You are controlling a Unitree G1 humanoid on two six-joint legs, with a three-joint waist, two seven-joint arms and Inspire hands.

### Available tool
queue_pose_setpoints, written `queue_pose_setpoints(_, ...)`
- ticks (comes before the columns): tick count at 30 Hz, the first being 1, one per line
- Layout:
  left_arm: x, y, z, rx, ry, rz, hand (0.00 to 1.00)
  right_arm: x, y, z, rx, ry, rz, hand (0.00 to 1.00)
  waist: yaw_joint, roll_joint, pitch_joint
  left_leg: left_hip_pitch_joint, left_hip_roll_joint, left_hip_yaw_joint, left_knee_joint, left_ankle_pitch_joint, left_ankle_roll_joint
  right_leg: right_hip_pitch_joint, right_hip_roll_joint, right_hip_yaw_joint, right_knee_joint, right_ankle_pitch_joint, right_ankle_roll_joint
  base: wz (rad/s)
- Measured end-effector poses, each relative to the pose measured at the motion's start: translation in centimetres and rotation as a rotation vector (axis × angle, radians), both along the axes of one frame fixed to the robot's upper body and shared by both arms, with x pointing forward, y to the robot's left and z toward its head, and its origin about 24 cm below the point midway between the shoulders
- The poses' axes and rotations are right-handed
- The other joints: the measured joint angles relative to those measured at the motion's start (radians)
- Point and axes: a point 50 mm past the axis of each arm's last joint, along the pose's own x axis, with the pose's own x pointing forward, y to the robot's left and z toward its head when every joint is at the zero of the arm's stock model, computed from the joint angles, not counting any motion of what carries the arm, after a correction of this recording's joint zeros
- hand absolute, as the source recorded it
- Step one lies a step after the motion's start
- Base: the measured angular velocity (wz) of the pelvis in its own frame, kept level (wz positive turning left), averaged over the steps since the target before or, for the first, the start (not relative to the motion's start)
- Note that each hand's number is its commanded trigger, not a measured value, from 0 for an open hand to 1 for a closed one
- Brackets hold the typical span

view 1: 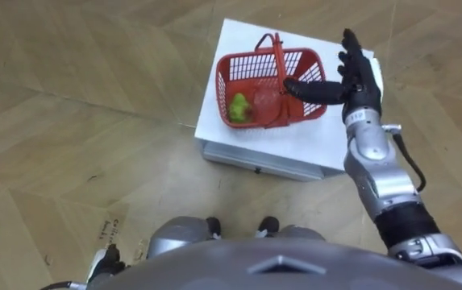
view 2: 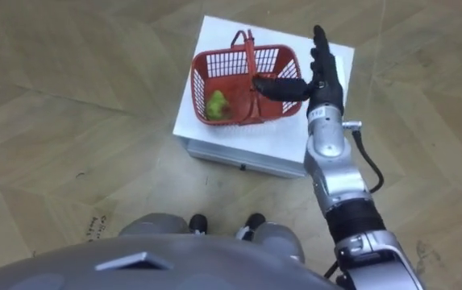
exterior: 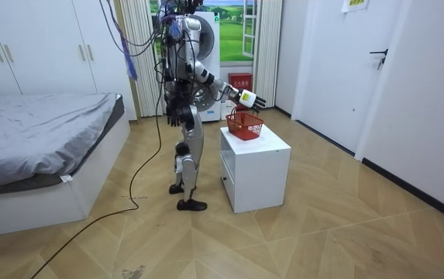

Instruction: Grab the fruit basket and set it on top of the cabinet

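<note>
Cabinet w/ basket; R hand splayed above.

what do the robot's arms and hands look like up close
The right robot hand is black with slim fingers. Its forearm is a smooth silver-grey shell, with a thin black cable looping beside it and a black sleeve nearer the elbow. The left robot hand is dark as well.

Handle stands upright across the red basket, with free air on its left side only. Right hand, fingers straight, occupies the right side. Green fruit takes the left half. Bench is bare in front.
</note>
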Motion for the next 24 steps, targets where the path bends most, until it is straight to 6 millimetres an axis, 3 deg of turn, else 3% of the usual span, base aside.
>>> queue_pose_setpoints(2, -0.2, 0.2, 0.1, 0.007, -0.007, 0.026, 0.0, -0.5, -0.4, 0.0, -0.005, 0.0, -0.028, 0.0, -0.002, -0.004, -0.0102, 0.015, 0.003, 0.01, -0.009, 0.0, 0.0, 0.011, 0.008, 0.02, -0.013, 0.001, -0.002, -0.16)
queue_pose_setpoints(8, -0.1, 0.3, 0.1, 0.01, -0.021, 0.059, 0.0, -2.8, -3.3, -1.2, -0.045, 0.054, -0.205, 0.0, -0.019, 0.004, -0.0097, 0.05, 0.004, 0.015, -0.017, -0.001, 0.0, 0.043, 0.009, 0.019, -0.015, 0.001, -0.003, -0.02)
queue_pose_setpoints(13, -0.3, 1.0, 0.3, 0.032, -0.039, 0.106, 0.0, -5.7, -5.3, -3.8, -0.115, 0.188, -0.301, 0.0, -0.04, 0.008, -0.0085, 0.071, 0.004, 0.01, -0.019, -0.001, 0.0, 0.065, 0.01, 0.023, -0.019, 0.001, -0.002, 0.01)
queue_pose_setpoints(16, -0.3, 1.4, 0.5, 0.059, -0.056, 0.123, 0.0, -8.5, -6.5, -6.6, -0.174, 0.358, -0.325, 0.0, -0.059, 0.008, -0.0085, 0.083, 0.004, 0.008, -0.021, -0.001, -0.001, 0.082, 0.011, 0.022, -0.026, 0.001, -0.002, 0.02)
queue_pose_setpoints(18, -0.4, 1.4, 0.5, 0.069, -0.061, 0.122, 0.0, -11.8, -7.0, -8.7, -0.2, 0.507, -0.329, 0.0, -0.062, 0.01, -0.0094, 0.095, 0.005, 0.011, -0.031, -0.003, -0.003, 0.092, 0.013, 0.024, -0.03, 0.001, -0.002, -0.02)
queue_pose_setpoints(24, 0.3, 1.3, 0.5, 0.066, -0.078, 0.116, 0.0, -18.4, -7.4, -11.7, -0.207, 0.81, -0.321, 0.0, -0.067, 0.023, -0.0075, 0.105, 0.006, 0.016, -0.032, -0.004, -0.002, 0.097, 0.016, 0.039, -0.028, 0.001, -0.002, -0.04)
